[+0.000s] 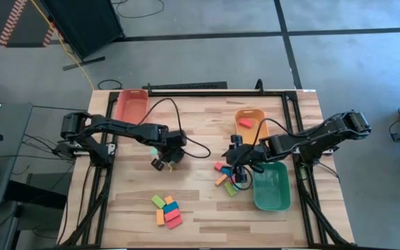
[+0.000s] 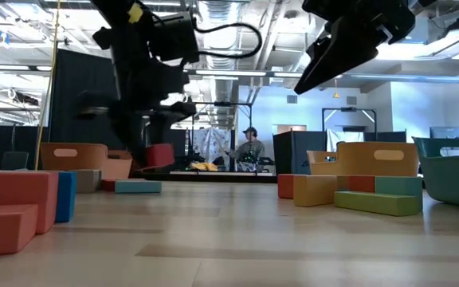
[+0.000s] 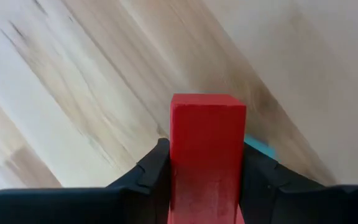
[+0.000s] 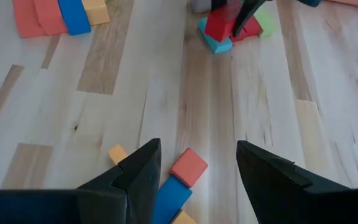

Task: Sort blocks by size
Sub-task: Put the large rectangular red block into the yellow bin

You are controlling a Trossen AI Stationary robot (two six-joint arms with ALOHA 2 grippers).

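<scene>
My left gripper (image 1: pixel 165 158) is at the table's middle, shut on a red block (image 3: pixel 207 149), which also shows in the low view (image 2: pixel 159 155). A teal block (image 3: pixel 260 146) lies just behind it. My right gripper (image 4: pixel 197 165) is open above a cluster of blocks (image 1: pixel 226 177) beside the green tray. A red cube (image 4: pixel 189 167), a blue block (image 4: pixel 169 198) and a small orange block (image 4: pixel 117 153) lie under its fingers, untouched. Another group of blocks (image 1: pixel 167 210) lies near the front edge. My left gripper pinches the red block by two opposite sides (image 3: pixel 174 163) between its two fingers. The block's end (image 3: pixel 207 102) sticks out past the fingertips. In the low view the block is a little above the table top.
A red-orange tray (image 1: pixel 132 104) stands at the far left, and an orange tray (image 1: pixel 250 118) with a red block in it at the far right. A green tray (image 1: pixel 271 186) stands at the right, close to my right gripper. Bare wood lies between the two block groups.
</scene>
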